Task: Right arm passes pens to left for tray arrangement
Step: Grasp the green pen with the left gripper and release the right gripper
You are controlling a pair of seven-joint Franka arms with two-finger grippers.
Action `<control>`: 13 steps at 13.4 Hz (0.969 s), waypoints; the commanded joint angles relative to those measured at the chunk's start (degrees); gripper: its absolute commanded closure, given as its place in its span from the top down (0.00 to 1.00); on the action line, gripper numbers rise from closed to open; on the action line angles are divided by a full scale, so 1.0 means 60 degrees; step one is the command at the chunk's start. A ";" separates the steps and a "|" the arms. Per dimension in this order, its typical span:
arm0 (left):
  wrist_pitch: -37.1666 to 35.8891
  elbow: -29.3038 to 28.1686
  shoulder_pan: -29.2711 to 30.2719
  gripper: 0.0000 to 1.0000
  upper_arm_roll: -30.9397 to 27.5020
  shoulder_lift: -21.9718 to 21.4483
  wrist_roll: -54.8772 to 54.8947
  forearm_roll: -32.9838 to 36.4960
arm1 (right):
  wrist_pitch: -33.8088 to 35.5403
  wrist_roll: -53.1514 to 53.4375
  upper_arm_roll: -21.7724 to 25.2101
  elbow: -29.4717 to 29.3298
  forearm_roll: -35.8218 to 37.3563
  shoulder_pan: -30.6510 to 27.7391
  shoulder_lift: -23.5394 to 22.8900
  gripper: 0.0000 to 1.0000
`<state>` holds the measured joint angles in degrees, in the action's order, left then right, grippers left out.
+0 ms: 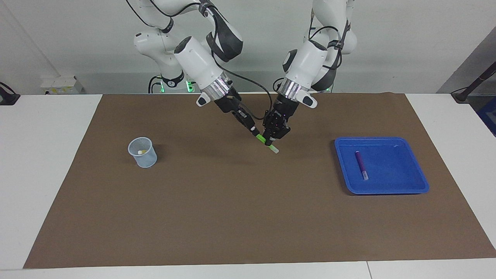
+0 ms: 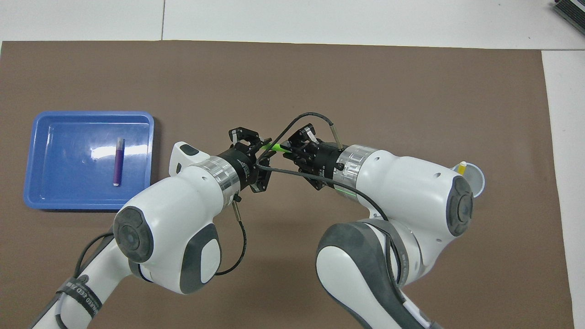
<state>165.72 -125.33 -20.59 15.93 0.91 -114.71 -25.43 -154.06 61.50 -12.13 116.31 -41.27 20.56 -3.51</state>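
Observation:
Over the middle of the mat, the green pen [image 1: 262, 138] [image 2: 277, 147] hangs between both grippers, its whitish cap pointing down. My right gripper [image 1: 256, 134] [image 2: 287, 153] is shut on the pen's upper end. My left gripper [image 1: 268, 140] [image 2: 267, 148] is closing around the pen just below that. The purple pen [image 1: 361, 164] [image 2: 118, 162] lies in the blue tray [image 1: 391, 170] [image 2: 68, 183] toward the left arm's end of the table. The yellow pen [image 1: 142, 151] [image 2: 462, 168] stands in the mesh cup [image 1: 144, 158] [image 2: 478, 183] toward the right arm's end.
A brown mat [image 1: 232, 217] [image 2: 365, 82] covers most of the white table. The right arm's cable [image 2: 301, 118] loops above the two grippers. In the overhead view the right arm's body hides much of the mesh cup.

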 commanded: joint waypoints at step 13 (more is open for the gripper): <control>0.0475 -0.0176 -0.0085 0.00 -0.0135 0.0113 0.0234 -0.0010 | 0.0521 -0.1541 0.0043 -0.0152 -0.0007 -0.0597 0.0159 1.00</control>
<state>167.33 -125.70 -20.78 15.73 1.74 -114.66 -25.42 -153.89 58.41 -11.93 115.28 -41.22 18.82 -3.31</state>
